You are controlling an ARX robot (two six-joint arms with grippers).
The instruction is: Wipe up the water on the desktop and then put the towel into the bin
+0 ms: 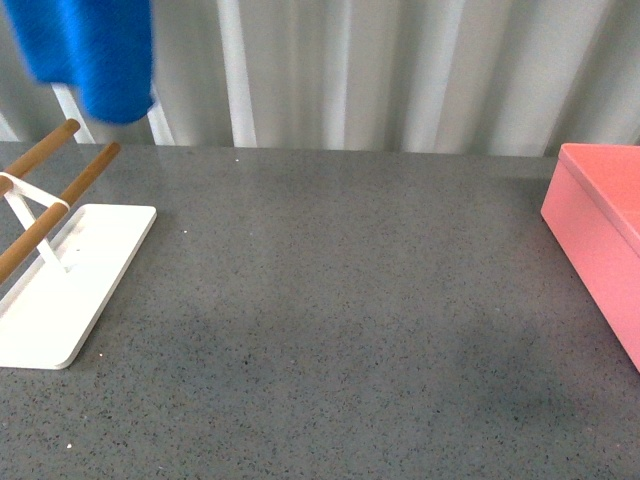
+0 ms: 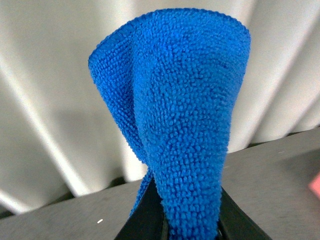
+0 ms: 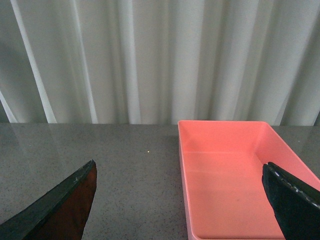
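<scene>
Bare counter (image 1: pixel 330 330) lies nearest, and I see no clear puddle on it, so the wipe may miss the water. Left gripper (image 2: pixel 190 225) is closed on the blue towel (image 1: pixel 95 55), held up in the air on the side of the rack (image 1: pixel 70 290). When it comes down, the cloth might catch the wooden rods (image 1: pixel 85 175). Right gripper (image 3: pixel 178 200) is spread open and empty near the bin (image 3: pixel 225 127).
</scene>
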